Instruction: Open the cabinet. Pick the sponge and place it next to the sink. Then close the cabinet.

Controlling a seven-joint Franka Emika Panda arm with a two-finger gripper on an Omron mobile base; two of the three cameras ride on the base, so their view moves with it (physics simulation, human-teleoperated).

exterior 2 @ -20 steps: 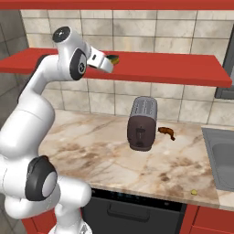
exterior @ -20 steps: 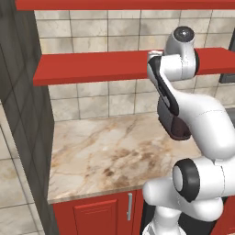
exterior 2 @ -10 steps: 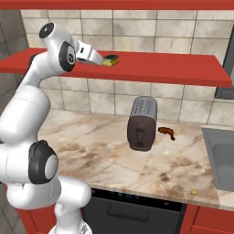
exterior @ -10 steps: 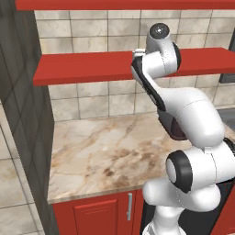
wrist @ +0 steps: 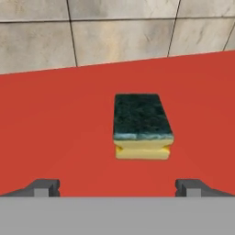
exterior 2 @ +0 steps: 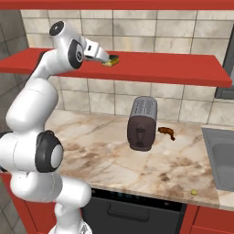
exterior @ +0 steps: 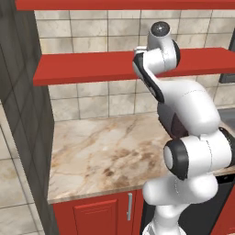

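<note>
**Sponge seen on the red shelf, grasp still to be made**

The sponge [wrist: 142, 127] is seen lying flat on the red shelf [exterior 2: 173, 67], dark scrubbing layer up and yellow layer beneath, apart from the tiled wall [wrist: 114, 32] behind it. In the right base view the sponge [exterior 2: 112, 60] sits just in front of the gripper [exterior 2: 106, 58], which is held level with the shelf at the end of the raised arm. The gripper [wrist: 117, 186] is spread wide and nothing is held; the two fingertips [wrist: 43, 187] stand to either side of the sponge, with the sponge right of the middle between them but ahead of them.

The step in hand is judged to be the approach for the pick. For a clean grasp, the hand should be advanced along the shelf until the sponge sits fully between the fingers, kept low enough to catch the yellow body and not only the thin dark top. The fingertips should be kept just clear of the shelf surface to avoid scraping. Being soft, the sponge is likely to compress, so a gentle closing should suffice.

The sink [exterior 2: 221, 155] is set into the counter [exterior 2: 105, 155] at the far right, past the toaster [exterior 2: 141, 123].
</note>
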